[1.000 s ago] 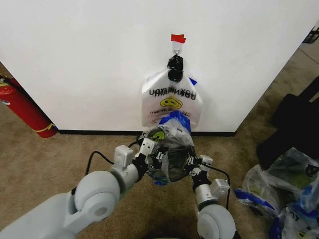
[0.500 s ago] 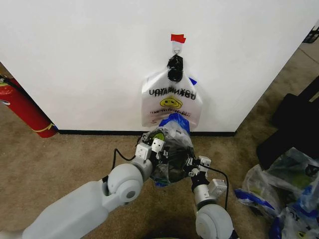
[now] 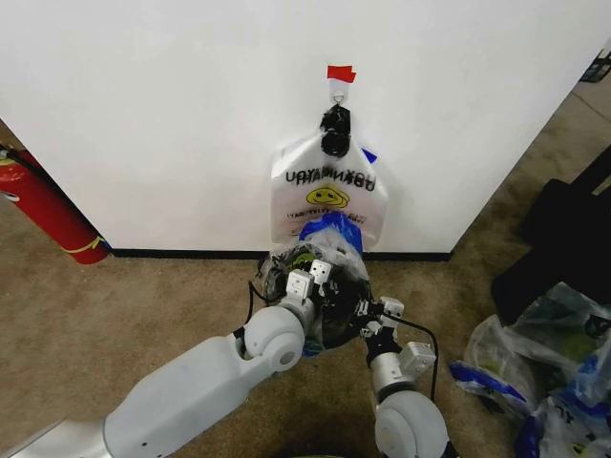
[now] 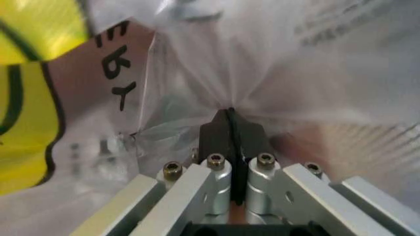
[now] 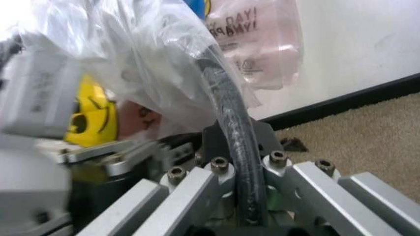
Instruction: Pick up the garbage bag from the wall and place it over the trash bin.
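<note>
The garbage bag [image 3: 336, 256], translucent with blue edges, is draped over the black trash bin [image 3: 329, 315] on the carpet below the wall [image 3: 172, 114]. My left gripper [image 3: 310, 277] sits over the bin's top, shut on a pinch of the bag's film [image 4: 315, 64], with its fingertips [image 4: 223, 123] pressed together. My right gripper [image 3: 367, 313] is at the bin's right side. It is shut where the bag [image 5: 131, 59] wraps the bin's black rim [image 5: 226, 98], which runs between its fingers [image 5: 211, 135].
A whitish smiley-face bag [image 3: 327, 196] hangs from a hook [image 3: 337, 93] under red tape [image 3: 341, 72], right behind the bin. A red fire extinguisher [image 3: 43, 205] stands at the left. A heap of stuffed bags [image 3: 544, 372] and a dark object [image 3: 563, 229] lie at the right.
My left arm has swung right and toward the wall, carrying its gripper and the bag film from the bin's left side to over its top. The right gripper has held still.
</note>
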`<state>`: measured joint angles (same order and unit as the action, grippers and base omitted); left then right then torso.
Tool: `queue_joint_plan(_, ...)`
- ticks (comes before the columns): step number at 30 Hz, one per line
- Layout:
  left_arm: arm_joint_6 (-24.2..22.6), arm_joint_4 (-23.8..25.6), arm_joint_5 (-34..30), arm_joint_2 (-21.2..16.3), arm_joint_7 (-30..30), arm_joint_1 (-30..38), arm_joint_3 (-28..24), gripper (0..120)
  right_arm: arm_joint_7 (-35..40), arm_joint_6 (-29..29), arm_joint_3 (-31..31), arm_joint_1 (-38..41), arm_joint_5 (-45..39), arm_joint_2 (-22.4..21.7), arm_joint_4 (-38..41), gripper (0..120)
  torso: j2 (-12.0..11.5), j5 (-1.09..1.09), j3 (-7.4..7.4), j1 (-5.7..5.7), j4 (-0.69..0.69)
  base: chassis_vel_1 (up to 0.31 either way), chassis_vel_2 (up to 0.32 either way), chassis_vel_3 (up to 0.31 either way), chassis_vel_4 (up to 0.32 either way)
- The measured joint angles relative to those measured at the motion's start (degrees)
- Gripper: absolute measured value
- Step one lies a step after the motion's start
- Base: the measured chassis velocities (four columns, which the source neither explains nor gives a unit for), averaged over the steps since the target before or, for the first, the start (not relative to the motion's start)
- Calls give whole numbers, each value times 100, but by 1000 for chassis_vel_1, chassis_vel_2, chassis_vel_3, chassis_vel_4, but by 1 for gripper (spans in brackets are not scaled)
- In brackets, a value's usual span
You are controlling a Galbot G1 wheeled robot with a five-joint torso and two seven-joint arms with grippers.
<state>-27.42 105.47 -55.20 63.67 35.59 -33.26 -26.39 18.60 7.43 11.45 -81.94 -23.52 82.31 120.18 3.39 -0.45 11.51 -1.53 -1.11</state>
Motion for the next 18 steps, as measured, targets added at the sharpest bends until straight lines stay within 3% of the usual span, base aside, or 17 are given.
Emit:
queue_joint_plan(5,-115,-245,-16,162,13,82,-112,0,7,9,-2,47,-7,-8,-39,0,0,-1,0,0,0,0,0,0,0)
queue_joint_plan(18,-685,-967,232,137,286,500,-508,0,-2,77,-81,98,-140,-15,17,0,0,-1,0,0,1,0,0,0,0)
